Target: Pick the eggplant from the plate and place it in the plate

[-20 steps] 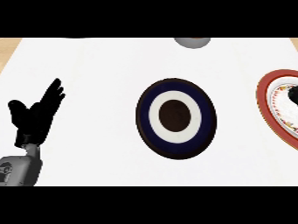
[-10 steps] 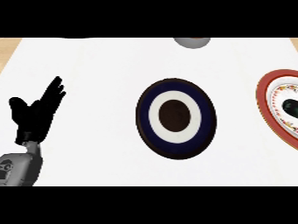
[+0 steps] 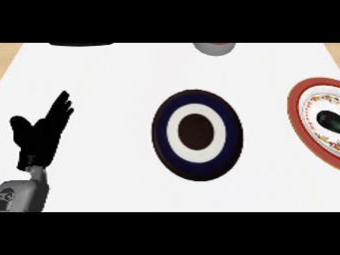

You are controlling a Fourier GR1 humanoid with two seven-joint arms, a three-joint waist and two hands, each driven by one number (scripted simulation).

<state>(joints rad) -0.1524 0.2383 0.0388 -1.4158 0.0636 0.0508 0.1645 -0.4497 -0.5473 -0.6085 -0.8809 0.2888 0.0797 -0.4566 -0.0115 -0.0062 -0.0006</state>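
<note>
counter (image 3: pixel 128 89): white, tan wood at far corners
middle plate (image 3: pixel 197 135): dark navy rim, white ring, dark brown centre
right plate (image 3: pixel 327 122): red rim, white inside with a red and orange patterned band
eggplant (image 3: pixel 337 121): very dark, almost black
left hand (image 3: pixel 41 134): black
forearm (image 3: pixel 16 195): grey
bowl (image 3: pixel 214 48): grey

free: bare counter (image 3: pixel 113 189) between left hand (image 3: pixel 41 132) and navy plate (image 3: pixel 197 134) | obstacle: grey bowl (image 3: pixel 214 48) at far edge
</note>
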